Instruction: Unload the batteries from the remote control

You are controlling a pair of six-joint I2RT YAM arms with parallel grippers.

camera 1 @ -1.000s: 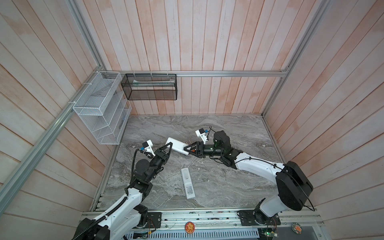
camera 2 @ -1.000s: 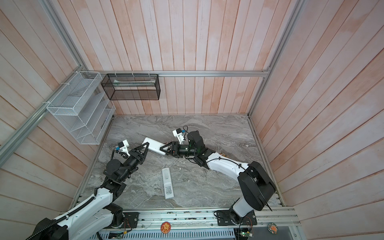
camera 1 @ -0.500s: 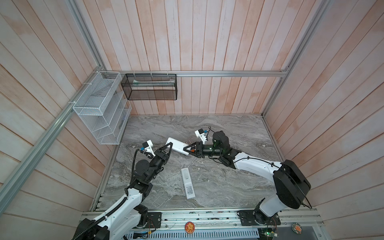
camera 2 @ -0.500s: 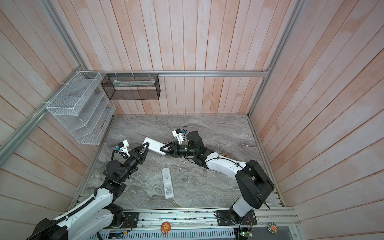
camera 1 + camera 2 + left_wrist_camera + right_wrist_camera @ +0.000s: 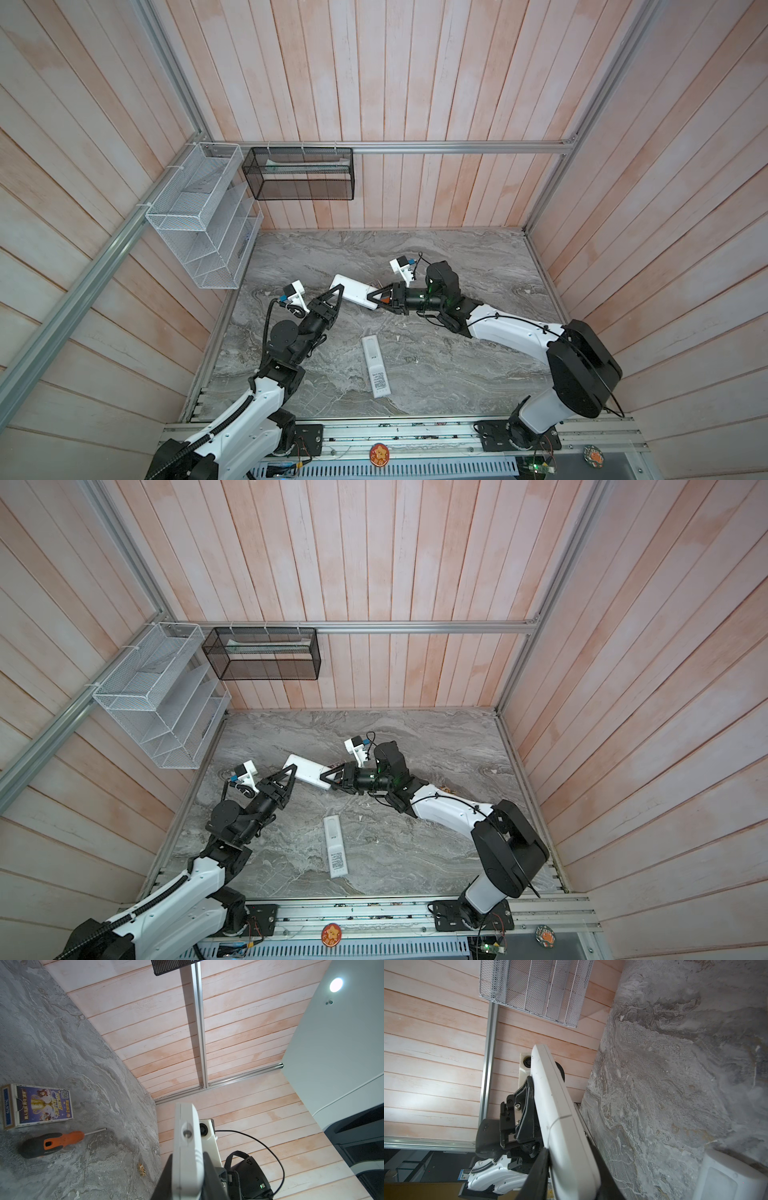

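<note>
Nearest the front rail: second remote (image 5: 376,368) flat on the worktop (image 5: 457,374), neither arm on it. Too small to tell whether its battery bay is open.

Mid-worktop: held remote (image 5: 353,291) spanned between the two arms, apparently lifted off the surface. Left claw (image 5: 338,289) clenched on one end. Right claw (image 5: 374,297) clamped on the other end, fingers (image 5: 538,1167) against the casing.

Both wrist views see it edge-on: a seam in the casing, no open bay.

No batteries in sight, on the worktop or in a claw. My read: they sit inside the held remote with the cover not yet off, so all the unloading remains.

Just past the claws: screwdriver (image 5: 52,1144) and card box (image 5: 37,1105), idle.

Left wall: white wire rack (image 5: 199,216). Far wall: black mesh basket (image 5: 299,174).
</note>
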